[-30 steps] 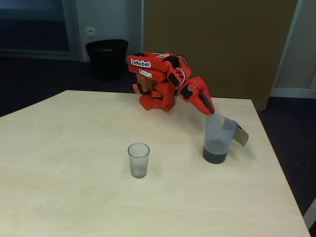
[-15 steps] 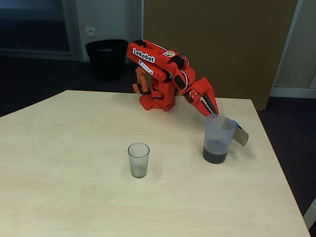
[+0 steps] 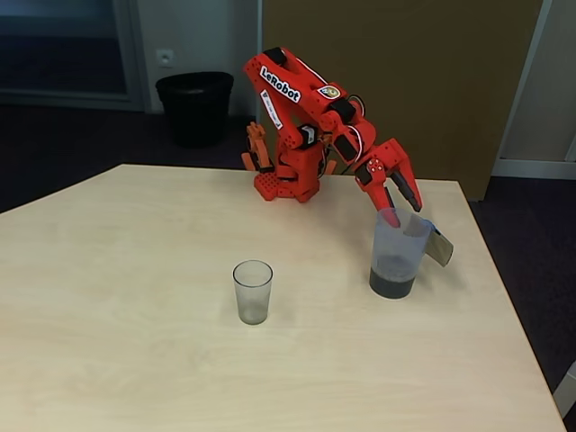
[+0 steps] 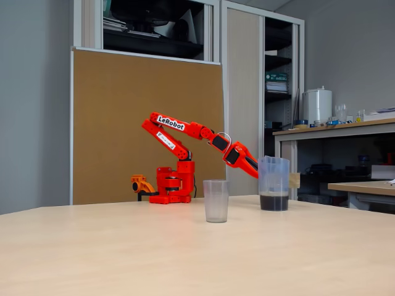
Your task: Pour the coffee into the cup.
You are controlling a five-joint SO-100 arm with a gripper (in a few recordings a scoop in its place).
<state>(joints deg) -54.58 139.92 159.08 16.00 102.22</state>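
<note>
My claw (image 3: 402, 207) hangs spread apart behind the jug at centre-right, holding nothing. The coffee (image 3: 392, 284) sits in front of it; the cup (image 3: 253, 292) stands well left.

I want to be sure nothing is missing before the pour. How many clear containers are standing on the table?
2. The cup stands alone near the table's middle. The jug, with coffee at its bottom, stands to the right in both fixed views, in front of the gripper.
</note>
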